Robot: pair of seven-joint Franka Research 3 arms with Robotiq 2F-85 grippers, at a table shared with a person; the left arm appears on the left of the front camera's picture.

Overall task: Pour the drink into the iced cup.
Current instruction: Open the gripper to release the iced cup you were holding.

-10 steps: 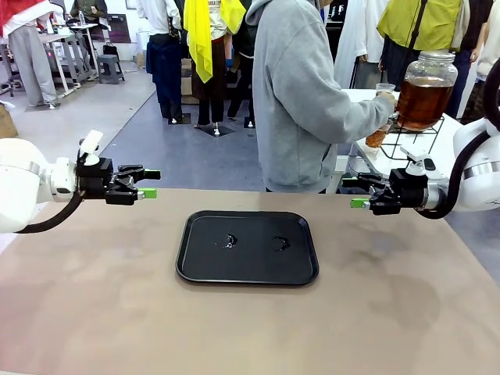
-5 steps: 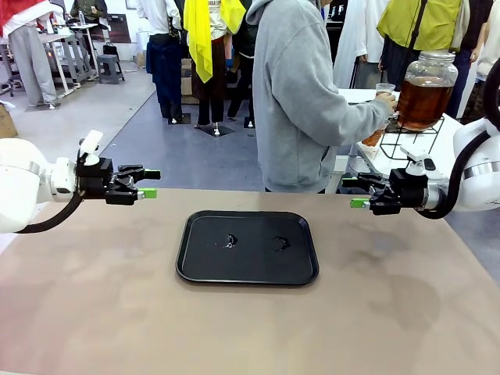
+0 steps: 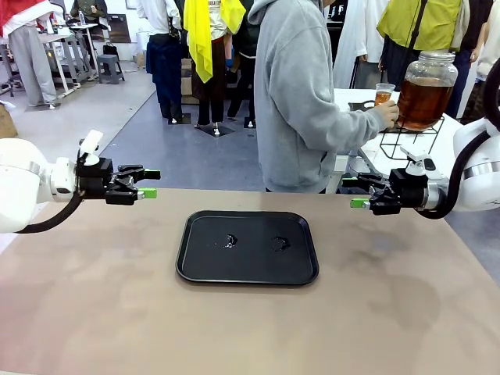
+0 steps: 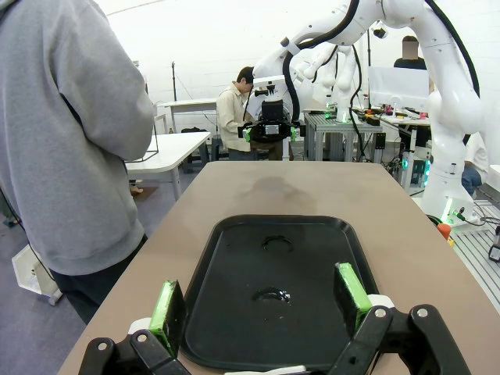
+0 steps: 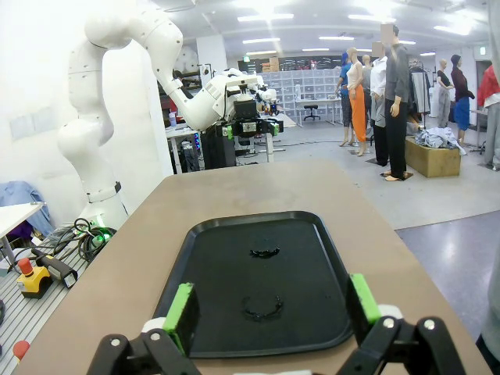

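Note:
The drink (image 3: 383, 97) is amber liquid in a clear cup near the hand of a person in a grey hoodie (image 3: 301, 101), who stands turned toward a side table at the far right. Beside the cup stands a large glass jar (image 3: 426, 92) of the same amber liquid. The iced cup is out of view. My left gripper (image 3: 148, 183) hovers open and empty over the table's far left. At the far right my right gripper (image 3: 355, 192) is also open and empty. Both wrist views look past open green pads (image 4: 166, 306) (image 5: 180, 310) at the black tray (image 4: 312, 258) (image 5: 226, 273).
The black tray (image 3: 248, 247) lies mid-table with two small wet marks on it. A wire rack (image 3: 414, 137) holds the jar on the white side table. Bare brown tabletop surrounds the tray.
The person's hand has shifted beside the jar, and the cup of amber drink now shows above that hand. Neither arm has moved.

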